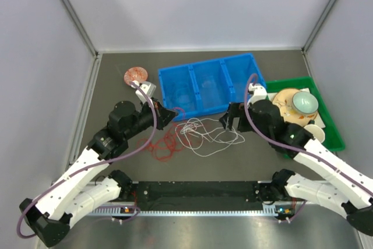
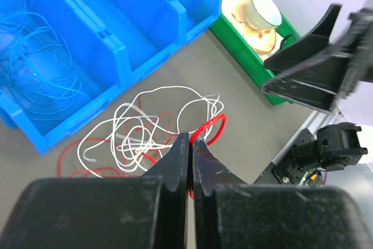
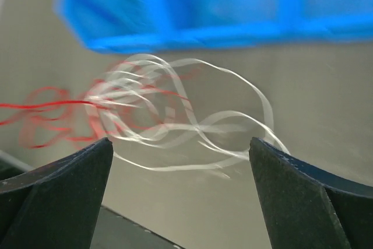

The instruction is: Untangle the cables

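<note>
Mid-separation: left hand was clamped together, apparently on the red cable, tangled with the white cable on the surface beside the blue bin. Right hand gaped apart over the white loops; next it likely needed to pinch one and pull away.

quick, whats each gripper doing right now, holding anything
left gripper: shut, pinching a strand of the red cable.
right gripper: open wide, holding nothing; the white cable lies beyond its fingers.

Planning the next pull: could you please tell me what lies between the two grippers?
White cable loops, tangled with red cable near the left gripper; the top view shows it.
</note>
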Tool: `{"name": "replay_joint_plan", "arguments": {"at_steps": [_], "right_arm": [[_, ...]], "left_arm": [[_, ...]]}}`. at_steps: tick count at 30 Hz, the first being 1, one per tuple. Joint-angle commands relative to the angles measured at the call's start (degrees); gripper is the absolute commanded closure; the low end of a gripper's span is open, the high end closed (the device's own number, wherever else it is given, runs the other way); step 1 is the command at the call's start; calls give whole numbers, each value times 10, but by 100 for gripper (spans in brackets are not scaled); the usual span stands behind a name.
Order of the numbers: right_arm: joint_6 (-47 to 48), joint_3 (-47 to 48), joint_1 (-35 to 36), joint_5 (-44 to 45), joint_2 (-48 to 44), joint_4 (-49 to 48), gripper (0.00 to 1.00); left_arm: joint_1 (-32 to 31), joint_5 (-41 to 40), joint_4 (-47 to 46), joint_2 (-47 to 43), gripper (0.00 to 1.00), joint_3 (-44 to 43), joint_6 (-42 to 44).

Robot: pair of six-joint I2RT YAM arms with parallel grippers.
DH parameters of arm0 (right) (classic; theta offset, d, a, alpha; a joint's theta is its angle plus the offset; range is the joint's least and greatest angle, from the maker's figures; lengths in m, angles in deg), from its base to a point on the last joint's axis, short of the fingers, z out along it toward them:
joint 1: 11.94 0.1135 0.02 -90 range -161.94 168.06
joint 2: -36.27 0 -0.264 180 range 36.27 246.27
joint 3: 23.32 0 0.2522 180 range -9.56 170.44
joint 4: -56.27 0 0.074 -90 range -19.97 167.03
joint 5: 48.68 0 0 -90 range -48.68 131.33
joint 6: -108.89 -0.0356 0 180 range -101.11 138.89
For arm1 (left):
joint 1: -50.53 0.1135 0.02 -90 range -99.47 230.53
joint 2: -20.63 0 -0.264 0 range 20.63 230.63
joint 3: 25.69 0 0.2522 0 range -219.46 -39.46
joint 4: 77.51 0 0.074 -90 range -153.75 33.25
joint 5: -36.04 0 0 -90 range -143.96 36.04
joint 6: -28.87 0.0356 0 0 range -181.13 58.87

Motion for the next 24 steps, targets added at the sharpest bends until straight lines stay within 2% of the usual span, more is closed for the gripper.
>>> {"name": "replay_joint_plan", "arguments": {"at_steps": [1,4,8,12,18,21,22,24], "right_arm": [[-2,27,62,16,47,-100,1],[-5,7,78,-34,81,-161,6],[31,22,104,-61,155,-237,24],[66,31,124,-103,202,-293,30],[75,47,128,-109,258,-368,35],[65,48,133,-109,292,-416,49],[57,48,133,-109,297,-425,70],[52,45,133,-93,302,-439,91]], "left_arm": [[0,15,-49,-10,100,-34,-9],[0,13,-44,-14,100,-48,-9],[0,14,-38,-14,100,-58,-13],[0,11,-37,-20,100,-63,-17],[-1,13,-35,-23,100,-66,-18],[0,10,-35,-29,100,-67,-19],[0,9,-35,-31,100,-67,-19],[0,-6,-37,-38,100,-63,-16]]}}
